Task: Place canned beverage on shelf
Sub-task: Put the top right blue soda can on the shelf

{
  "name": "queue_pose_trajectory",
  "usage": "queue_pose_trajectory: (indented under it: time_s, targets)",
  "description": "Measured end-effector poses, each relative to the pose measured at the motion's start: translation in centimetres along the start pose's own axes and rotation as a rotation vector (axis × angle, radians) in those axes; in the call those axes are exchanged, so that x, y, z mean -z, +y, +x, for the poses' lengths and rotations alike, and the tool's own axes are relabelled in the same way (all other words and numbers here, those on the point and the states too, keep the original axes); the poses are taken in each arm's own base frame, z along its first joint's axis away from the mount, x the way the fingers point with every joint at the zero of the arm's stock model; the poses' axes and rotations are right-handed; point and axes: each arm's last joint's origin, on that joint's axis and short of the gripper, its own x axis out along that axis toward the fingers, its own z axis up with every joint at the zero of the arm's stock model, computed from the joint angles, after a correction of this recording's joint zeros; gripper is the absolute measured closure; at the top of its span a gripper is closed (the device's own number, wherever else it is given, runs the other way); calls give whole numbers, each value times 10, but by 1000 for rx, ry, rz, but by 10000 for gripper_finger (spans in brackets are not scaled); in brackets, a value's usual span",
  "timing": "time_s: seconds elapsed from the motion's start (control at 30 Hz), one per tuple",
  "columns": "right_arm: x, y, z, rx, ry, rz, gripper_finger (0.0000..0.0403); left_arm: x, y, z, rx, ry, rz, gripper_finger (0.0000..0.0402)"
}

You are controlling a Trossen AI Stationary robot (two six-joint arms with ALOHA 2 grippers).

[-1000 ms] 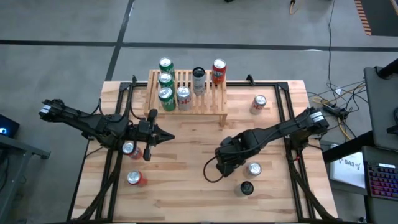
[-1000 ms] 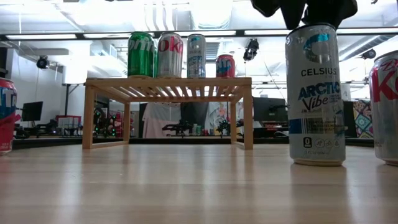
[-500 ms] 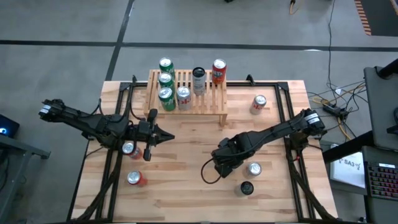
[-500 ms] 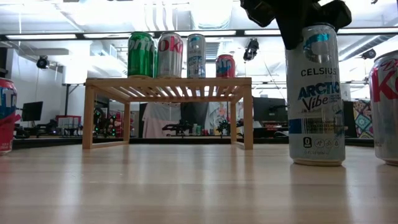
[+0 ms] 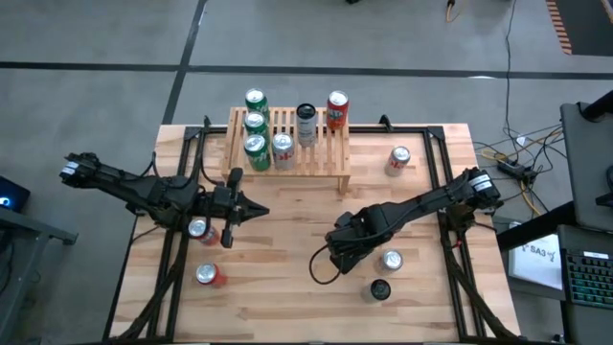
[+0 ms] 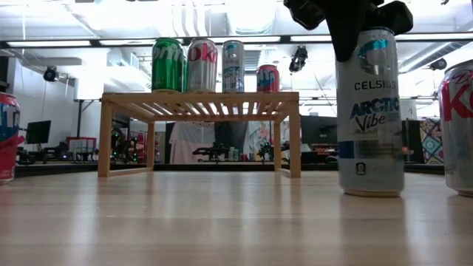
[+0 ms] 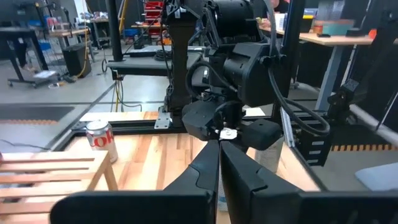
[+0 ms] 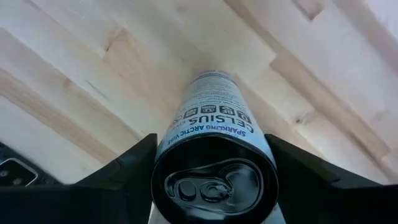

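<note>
Now, working left to right: your left gripper (image 5: 257, 211) waits over the left-centre of the table (image 5: 278, 287) with its fingers pressed together and nothing in them. Far of it, the shelf (image 5: 330, 161) already carries six cans, spread along its length, with free slats at its near right corner.

Your right gripper (image 5: 337, 257) is down over the Celsius can (image 6: 371, 111), right of centre on the near half of the table. In the right wrist view the fingers (image 8: 118, 177) flank the can top on both sides, and the low view shows the can standing a touch tilted, so you look to be just closing on it; I cannot tell whether the grip is firm.

The risks, as I judge them:
- a grip this high on a tall can may let it swing or slip when lifted
- two more cans stand just right of it and could be knocked
- the crowded shelf leaves little room; come in at its right end
</note>
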Motion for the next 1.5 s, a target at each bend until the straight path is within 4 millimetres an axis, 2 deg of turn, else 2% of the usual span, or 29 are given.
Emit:
queue_pose_trajectory:
  time_s: [0.3,0.47,0.6,0.77,0.9,1.03,1.17,1.5]
  targets:
    - [-17,12,-36,-91,-207,-143,164,15,-5,23,-3,74,-8,401]
    - [-28,20,-55,-163,-336,-260,164,25,-10,39,22,110,-2,371]
    - [-38,21,-60,-164,-424,-337,164,34,-14,48,52,149,2,316]
    - [-49,21,-64,-174,-500,-398,164,46,-20,58,62,201,18,212]
    - [-55,24,-66,-205,-548,-430,164,56,-20,67,-16,242,30,129]
    - [-57,26,-70,-225,-570,-453,164,65,-19,74,-84,274,46,77]
    - [-57,27,-71,-233,-582,-474,164,71,-20,78,-95,296,41,62]
    - [-64,31,-76,-289,-649,-481,164,80,-19,84,-153,325,35,62]
